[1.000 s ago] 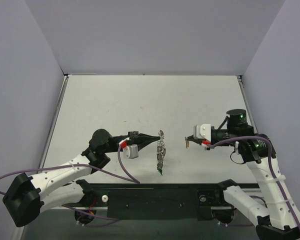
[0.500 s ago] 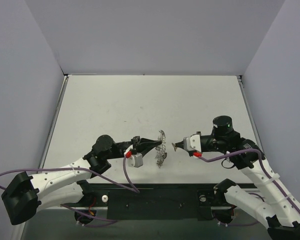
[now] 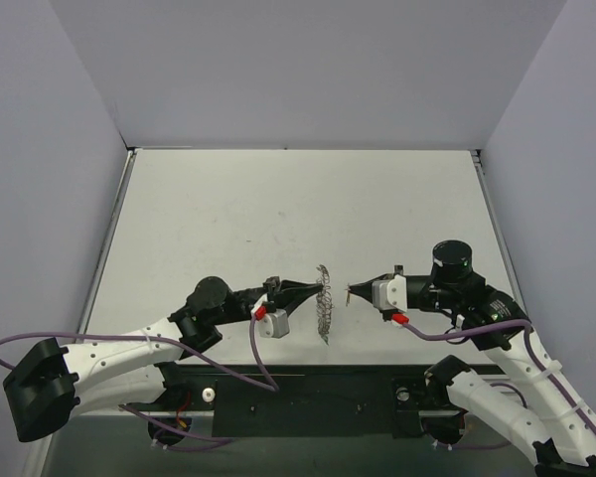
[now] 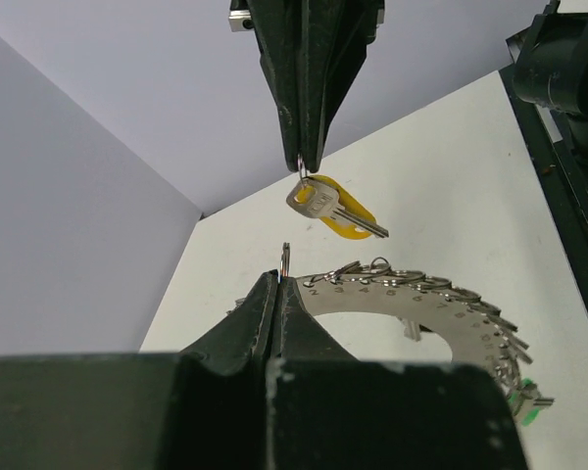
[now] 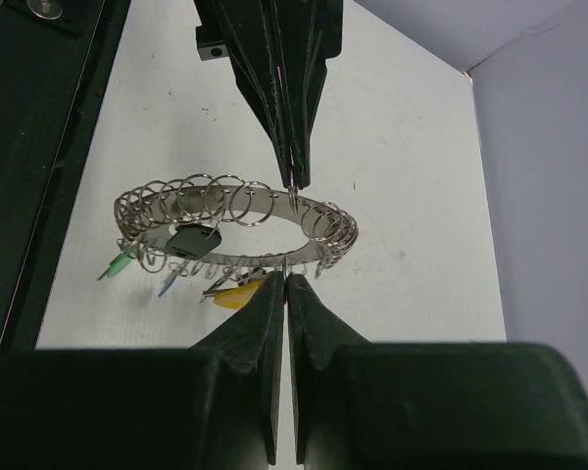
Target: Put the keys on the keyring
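The keyring (image 3: 324,304) is a flat silvery loop rimmed with small split rings, held on edge above the table. My left gripper (image 3: 317,289) is shut on one of its small rings; in the left wrist view my gripper (image 4: 279,280) pinches it beside the numbered band (image 4: 402,300). My right gripper (image 3: 349,293) is shut on the small ring of the yellow key (image 4: 330,209), just right of the keyring. In the right wrist view my gripper (image 5: 287,280) nearly touches the band (image 5: 328,217), with the yellow key (image 5: 239,292) beside it. A green key (image 5: 117,264) and a blue key (image 5: 167,285) hang from the loop.
A small black tag (image 5: 191,240) hangs on the keyring. The white table (image 3: 278,209) lies below, with grey walls on three sides. The black base rail (image 3: 308,393) runs along the near edge.
Both grippers have closed in on each other near the table's front. My right gripper has brought the yellow key left, almost up to the keyring. The keyring now stands more edge-on.
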Tool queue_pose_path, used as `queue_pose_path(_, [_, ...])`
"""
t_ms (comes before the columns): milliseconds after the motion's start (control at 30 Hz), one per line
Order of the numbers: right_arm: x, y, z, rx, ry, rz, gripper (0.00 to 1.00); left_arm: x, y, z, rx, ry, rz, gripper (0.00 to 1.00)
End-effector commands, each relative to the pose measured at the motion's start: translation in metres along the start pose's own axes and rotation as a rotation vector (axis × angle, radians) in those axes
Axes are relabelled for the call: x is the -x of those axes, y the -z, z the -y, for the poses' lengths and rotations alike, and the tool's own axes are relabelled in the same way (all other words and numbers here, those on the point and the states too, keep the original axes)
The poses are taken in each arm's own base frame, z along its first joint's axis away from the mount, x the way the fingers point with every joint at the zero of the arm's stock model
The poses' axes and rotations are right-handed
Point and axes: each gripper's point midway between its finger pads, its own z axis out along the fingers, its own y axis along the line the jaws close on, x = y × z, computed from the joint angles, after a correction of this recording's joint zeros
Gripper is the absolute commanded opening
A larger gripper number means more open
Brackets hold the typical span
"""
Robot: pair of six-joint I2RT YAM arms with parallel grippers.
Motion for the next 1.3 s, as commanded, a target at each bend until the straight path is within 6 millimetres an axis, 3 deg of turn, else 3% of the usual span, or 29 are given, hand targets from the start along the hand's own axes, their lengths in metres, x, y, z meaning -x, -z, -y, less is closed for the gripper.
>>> queue_pose_path(0, [0.012, -0.003, 0.001, -0.005, 0.010, 0.068, 0.00, 0.032, -0.002, -0.028, 0.111, -0.039, 0.100, 0.00])
queue_pose_path(300, [0.009, -0.009, 0.002, -0.003, 0.020, 0.073, 0.00, 0.029, -0.005, -0.020, 0.094, -0.047, 0.088, 0.00])
queue_pose_path(333, [0.008, -0.011, 0.002, -0.003, 0.021, 0.071, 0.00, 0.029, -0.005, -0.016, 0.090, 0.023, 0.089, 0.00])
queue_pose_path(367, [0.008, -0.011, 0.002, 0.001, 0.026, 0.073, 0.00, 0.029, -0.005, -0.018, 0.088, -0.053, 0.083, 0.00])
queue_pose_path(1267, [-0.003, -0.022, 0.002, 0.034, 0.195, 0.030, 0.00, 0.020, -0.008, -0.010, 0.060, -0.046, 0.060, 0.00])
